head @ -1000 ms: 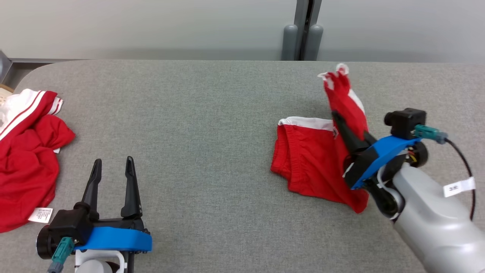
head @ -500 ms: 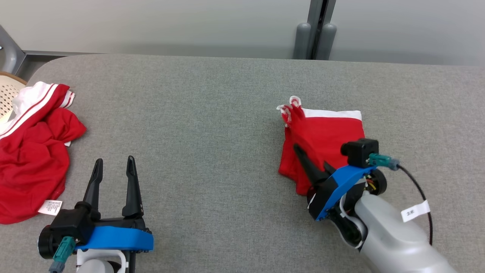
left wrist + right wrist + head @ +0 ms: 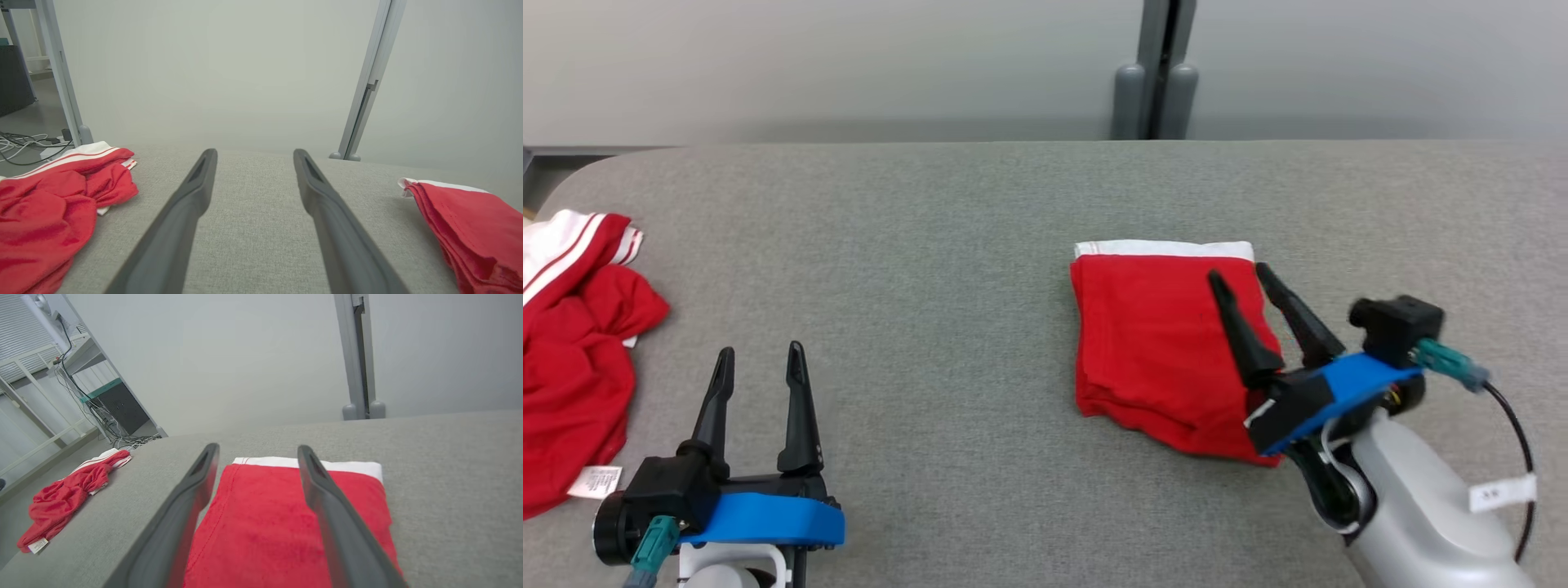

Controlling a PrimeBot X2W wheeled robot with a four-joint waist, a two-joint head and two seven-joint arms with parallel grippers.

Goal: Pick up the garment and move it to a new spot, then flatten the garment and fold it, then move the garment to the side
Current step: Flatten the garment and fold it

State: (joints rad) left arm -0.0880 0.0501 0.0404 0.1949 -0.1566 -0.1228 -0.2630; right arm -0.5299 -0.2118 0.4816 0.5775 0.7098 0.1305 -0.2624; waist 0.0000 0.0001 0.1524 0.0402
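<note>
Garment [image 3: 1152,335] corner behind right gripper [image 3: 1239,270], apparently

The folded garment [image 3: 1160,343] lies on the bench [image 3: 947,229], the right end effector [image 3: 1240,273] over its right part. Well to its left lies a crumpled garment [image 3: 572,351].

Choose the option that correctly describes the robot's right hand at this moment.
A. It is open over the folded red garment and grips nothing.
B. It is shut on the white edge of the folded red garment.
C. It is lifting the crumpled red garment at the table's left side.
A: the right hand has its two fingers spread apart over the folded red garment, which lies flat with no cloth pinched between them.
</note>
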